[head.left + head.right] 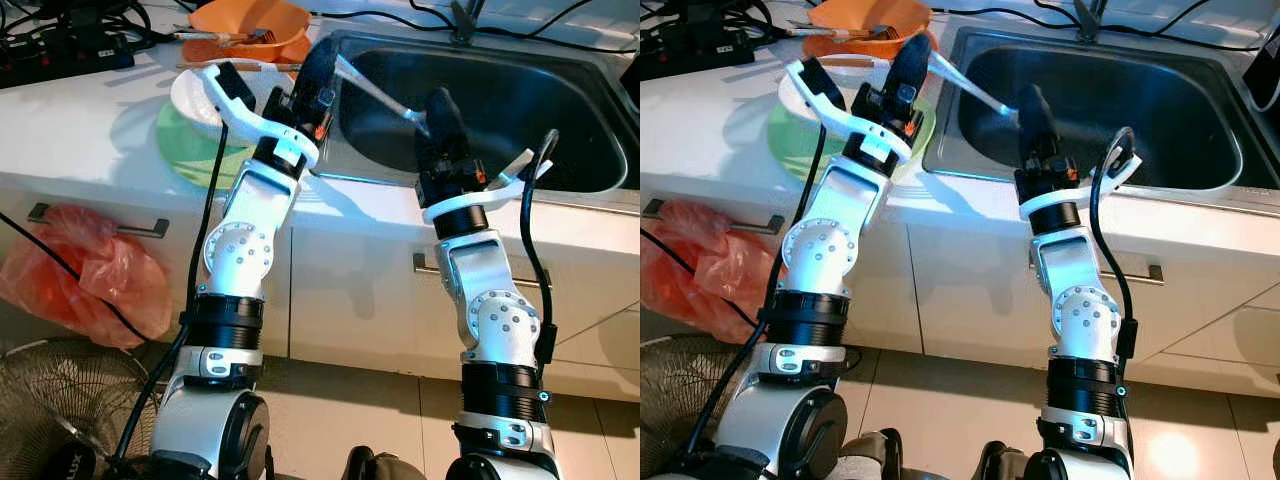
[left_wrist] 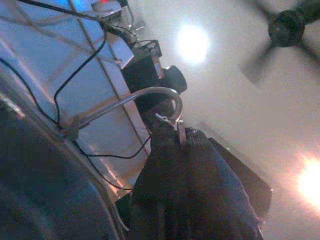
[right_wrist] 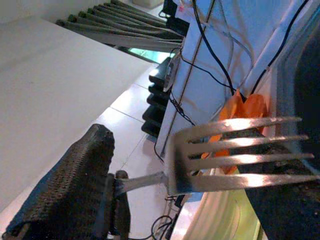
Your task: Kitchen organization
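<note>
A metal fork (image 1: 380, 90) hangs in the air over the left part of the steel sink (image 1: 560, 185). My left gripper (image 1: 318, 70) is raised above the sink's left rim and shut on the fork's handle. The tines (image 3: 235, 150) point toward my right gripper (image 1: 440, 108), which is held up over the sink's front edge with its tip right against the fork's head. In the right wrist view the tines lie close to the camera, and my left gripper's black fingers (image 3: 75, 185) hold the handle behind them.
A white bowl (image 1: 195, 95) on a green plate (image 1: 190, 150) sits on the counter left of the sink. Behind them is an orange bowl (image 1: 250, 20) holding utensils. A faucet (image 2: 145, 97) arches over the sink. A red plastic bag (image 1: 90, 270) and a fan (image 1: 60, 410) sit on the floor at the left.
</note>
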Tool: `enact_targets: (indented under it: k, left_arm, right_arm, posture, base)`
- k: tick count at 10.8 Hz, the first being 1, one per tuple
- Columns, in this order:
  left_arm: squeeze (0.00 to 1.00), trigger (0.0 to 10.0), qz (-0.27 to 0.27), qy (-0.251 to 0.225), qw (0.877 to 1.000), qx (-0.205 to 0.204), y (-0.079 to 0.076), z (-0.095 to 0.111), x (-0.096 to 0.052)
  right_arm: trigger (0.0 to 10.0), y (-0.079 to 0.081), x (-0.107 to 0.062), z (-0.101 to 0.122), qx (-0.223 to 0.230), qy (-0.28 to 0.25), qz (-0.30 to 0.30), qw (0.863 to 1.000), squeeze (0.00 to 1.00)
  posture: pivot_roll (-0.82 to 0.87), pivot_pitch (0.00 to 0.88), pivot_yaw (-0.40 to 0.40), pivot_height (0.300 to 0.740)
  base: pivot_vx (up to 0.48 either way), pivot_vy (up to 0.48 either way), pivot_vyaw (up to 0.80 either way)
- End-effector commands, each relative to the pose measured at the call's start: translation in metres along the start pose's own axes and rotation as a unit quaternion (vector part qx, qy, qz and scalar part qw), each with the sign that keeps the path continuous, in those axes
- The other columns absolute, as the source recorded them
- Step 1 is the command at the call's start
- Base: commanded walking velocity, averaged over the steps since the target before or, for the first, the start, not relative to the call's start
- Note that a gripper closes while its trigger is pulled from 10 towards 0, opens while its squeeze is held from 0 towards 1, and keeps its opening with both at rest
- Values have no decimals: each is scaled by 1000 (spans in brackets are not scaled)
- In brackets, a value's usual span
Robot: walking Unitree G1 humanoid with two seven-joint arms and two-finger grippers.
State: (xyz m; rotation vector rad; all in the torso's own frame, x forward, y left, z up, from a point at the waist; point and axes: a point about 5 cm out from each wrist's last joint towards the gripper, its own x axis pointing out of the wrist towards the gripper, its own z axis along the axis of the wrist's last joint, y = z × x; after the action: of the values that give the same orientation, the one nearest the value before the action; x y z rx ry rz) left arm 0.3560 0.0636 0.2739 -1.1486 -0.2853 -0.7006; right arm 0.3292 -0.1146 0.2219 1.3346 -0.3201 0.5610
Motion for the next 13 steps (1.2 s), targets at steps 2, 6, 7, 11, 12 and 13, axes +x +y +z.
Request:
enact_targets:
  k: [2,6,7,11,12,13]
  left_arm:
    - [0,10000,26,7,991,-133,-3,-55,-7]
    - [0,10000,51,-4,982,-180,8,-58,-13]
    - [0,10000,58,-5,977,-204,12,-61,-15]
    - [0,10000,59,10,972,-227,8,-74,-15]
    - [0,10000,50,7,971,-234,4,-72,-12]
    - [0,10000,44,5,970,-237,1,-70,-10]
  right_arm:
    - [10000,12,8,-10,40,-19,24,999,0]
    - [10000,15,9,-8,41,-27,28,998,0]
    - [10000,15,10,-7,42,-30,30,998,0]
    - [10000,16,10,-8,46,-32,31,998,0]
    - [10000,16,10,-8,47,-31,31,998,0]
    - [10000,16,10,-8,48,-30,32,998,0]
  posture:
    - [109,166,-37,740]
    - [100,166,-37,740]
    - [99,165,-37,740]
    - [97,159,-34,740]
    - [101,158,-34,740]
    - [104,158,-35,740]
  base:
    - [0,0,0]
    - [0,0,0]
    - [0,0,0]
    - [0,0,0]
    - [0,0,0]
    - [0,0,0]
